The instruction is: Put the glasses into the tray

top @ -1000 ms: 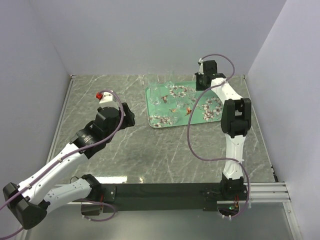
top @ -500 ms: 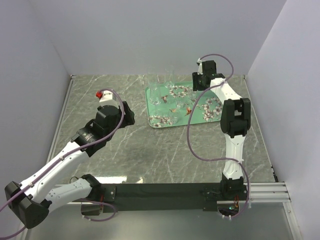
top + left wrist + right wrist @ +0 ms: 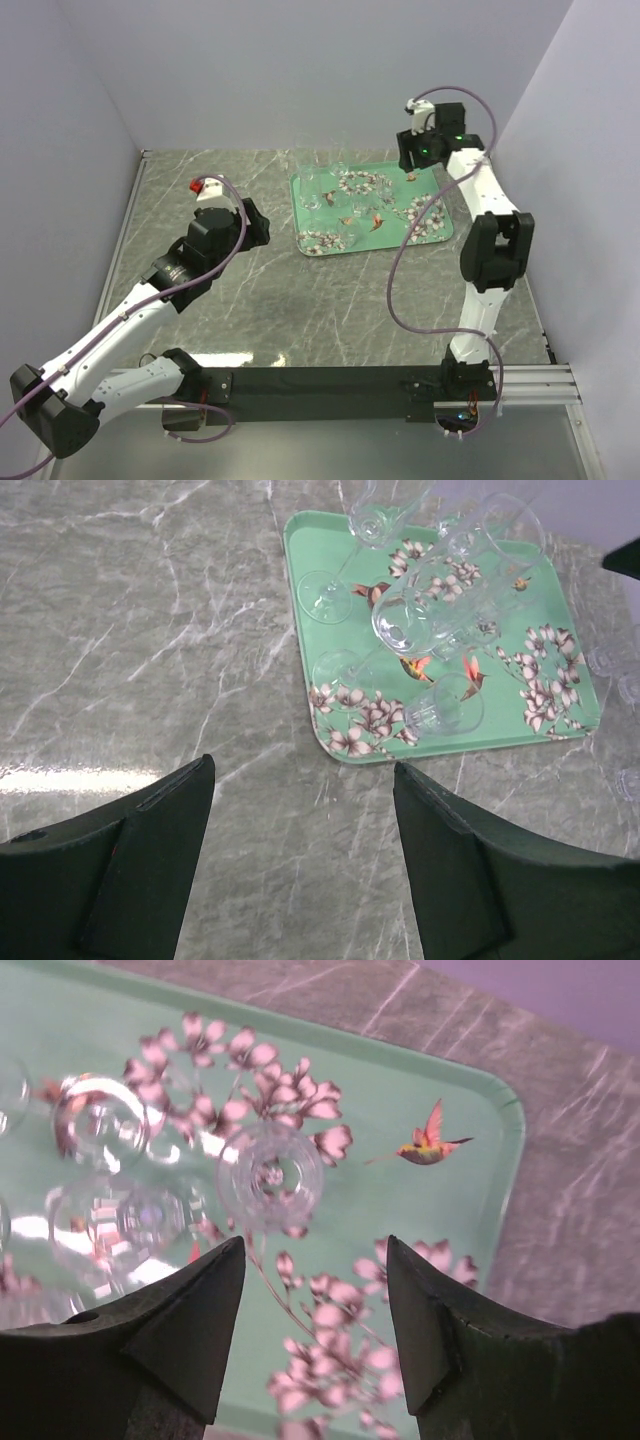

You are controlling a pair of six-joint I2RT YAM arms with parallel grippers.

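The teal flowered tray [image 3: 392,238] lies at the back right of the table. Several clear glasses [image 3: 322,190] stand on its left half. My right gripper [image 3: 415,165] hangs open over the tray's far right part with nothing between its fingers. In the right wrist view its jaws [image 3: 315,1260] stand apart above the tray [image 3: 400,1090], and a clear glass [image 3: 270,1175] stands just ahead of them. My left gripper [image 3: 263,228] is open and empty over bare table left of the tray. Its view shows the tray [image 3: 310,550] and a stemmed glass [image 3: 325,595].
Grey marbled table [image 3: 330,300] with a metal rail [image 3: 125,230] along the left edge. Pale walls close in on the left, the back and the right. The right arm's purple cable [image 3: 395,280] loops over the table near the tray's front right corner.
My right gripper has opened and drawn up and to the right, away from a glass on the tray. The left arm has barely moved.
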